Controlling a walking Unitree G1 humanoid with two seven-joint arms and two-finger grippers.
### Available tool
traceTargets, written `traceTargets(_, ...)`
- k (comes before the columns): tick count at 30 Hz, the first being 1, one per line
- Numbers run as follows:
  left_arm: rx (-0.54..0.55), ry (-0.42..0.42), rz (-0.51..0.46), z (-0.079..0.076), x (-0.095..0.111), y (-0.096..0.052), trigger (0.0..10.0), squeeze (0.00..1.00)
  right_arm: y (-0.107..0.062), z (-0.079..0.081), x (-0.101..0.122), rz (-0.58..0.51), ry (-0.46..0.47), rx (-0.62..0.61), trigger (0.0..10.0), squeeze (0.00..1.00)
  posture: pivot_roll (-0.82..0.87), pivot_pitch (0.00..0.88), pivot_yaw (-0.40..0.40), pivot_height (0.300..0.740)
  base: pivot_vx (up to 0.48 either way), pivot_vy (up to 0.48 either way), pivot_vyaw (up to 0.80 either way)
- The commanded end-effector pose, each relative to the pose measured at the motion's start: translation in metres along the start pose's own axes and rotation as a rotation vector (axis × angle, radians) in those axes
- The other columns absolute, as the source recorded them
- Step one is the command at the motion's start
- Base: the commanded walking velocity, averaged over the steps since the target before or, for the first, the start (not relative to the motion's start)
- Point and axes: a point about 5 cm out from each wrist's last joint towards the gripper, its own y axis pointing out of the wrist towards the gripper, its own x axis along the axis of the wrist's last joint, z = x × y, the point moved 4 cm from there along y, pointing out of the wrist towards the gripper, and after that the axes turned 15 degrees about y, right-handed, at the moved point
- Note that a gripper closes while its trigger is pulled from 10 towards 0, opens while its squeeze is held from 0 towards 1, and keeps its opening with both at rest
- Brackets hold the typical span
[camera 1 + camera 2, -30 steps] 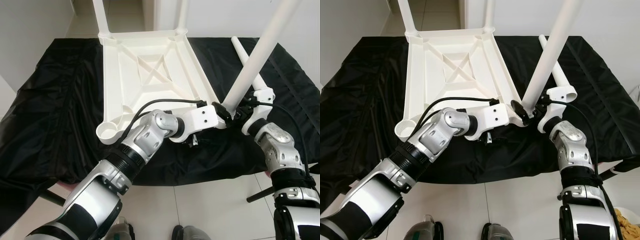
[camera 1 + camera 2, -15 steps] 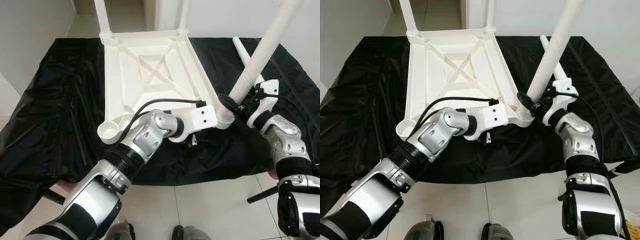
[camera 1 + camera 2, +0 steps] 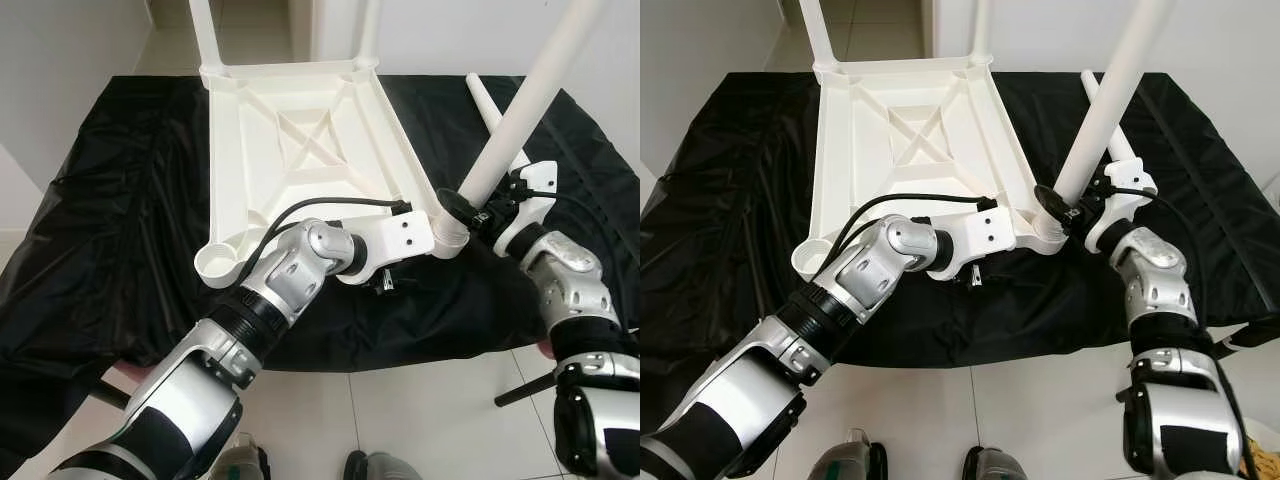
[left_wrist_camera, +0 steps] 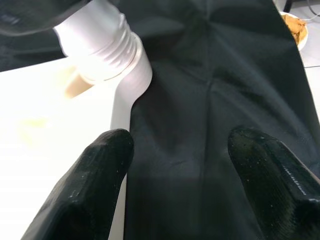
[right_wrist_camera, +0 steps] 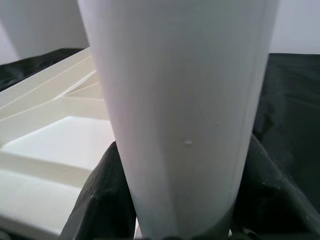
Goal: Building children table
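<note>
White plastic children's table top (image 3: 300,150) lies upside down on a black cloth-covered surface (image 3: 110,200), its ribbed underside facing up, two legs already standing in its far corners. I hold a long white plastic table leg (image 3: 510,125) clamped in my right gripper (image 3: 478,212), low on the leg; it stands about upright, and its threaded foot sits at the near right corner socket (image 3: 447,238). My left gripper (image 4: 175,165) is spread wide and grasps nothing; its fingers (image 4: 95,185) straddle the table's near edge just beside that socket, steadying the top. To do this step well, I judge the leg must be kept upright over the socket, since a slanted thread would likely bind, and turned home while the left arm keeps the top from sliding on the slick cloth. A spare white leg (image 3: 492,115) lies on the cloth behind my right arm, close enough to be nudged. The near left corner socket (image 3: 218,265) is not yet filled. The socket corner sits close to the cloth's front edge, with tiled floor (image 3: 430,410) beyond, so there is little room toward me and more open room to the right.
</note>
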Motion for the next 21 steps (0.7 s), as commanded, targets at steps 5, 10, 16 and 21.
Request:
traceTargets(5, -0.008, 0.002, -0.009, -0.001, 0.003, 0.0, 10.0, 0.0, 0.004, 0.001, -0.011, -0.012, 0.049, -0.12, 10.0, 0.0, 0.03, 0.074, 0.019, 0.74, 0.0, 0.0, 0.0)
traceTargets(10, -0.01, 0.004, -0.01, -0.002, 0.003, 0.0, 10.0, 0.0, 0.004, 0.001, -0.016, -0.031, 0.077, -0.205, 10.0, 0.0, 0.03, 0.073, 0.017, 0.74, 0.0, 0.0, 0.0)
traceTargets(16, 0.002, -0.005, -0.008, -0.001, 0.004, 0.001, 10.0, 0.0, 0.004, 0.004, -0.023, -0.061, 0.129, -0.29, 10.0, 0.0, 0.03, 0.066, 0.01, 0.74, 0.0, 0.0, 0.0)
traceTargets(21, 0.039, -0.036, -0.007, 0.006, 0.004, 0.0, 10.0, 0.0, 0.003, 0.008, -0.025, -0.084, 0.156, -0.352, 10.0, 0.0, 0.03, 0.061, 0.006, 0.74, 0.0, 0.0, 0.0)
